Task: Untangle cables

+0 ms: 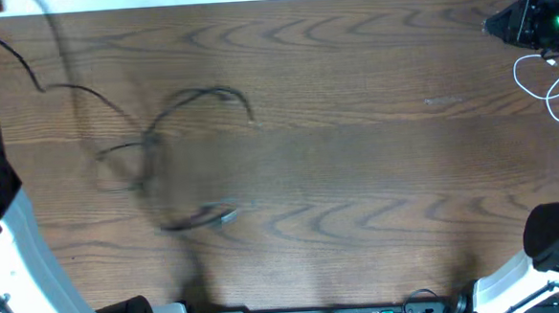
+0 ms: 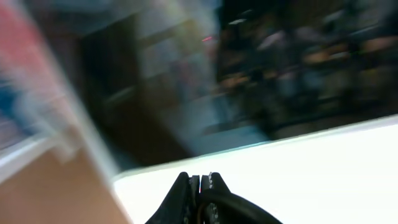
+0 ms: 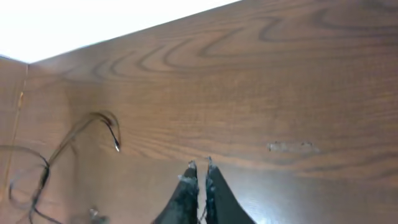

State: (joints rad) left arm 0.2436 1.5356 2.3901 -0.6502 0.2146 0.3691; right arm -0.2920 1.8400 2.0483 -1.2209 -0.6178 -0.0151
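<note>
Looks like the pulling-apart step, with the white cable off at the far right edge and the black cables blurred in loose loops left of centre. Shows the right gripper closed on nothing and the left gripper pressed shut too; cannot tell whether on a strand. Next, probably: open up, pick one black loop, draw it clear of the others, slowly, minding snags.

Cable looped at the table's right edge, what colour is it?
The cable is white, clearest in the overhead view.
</note>
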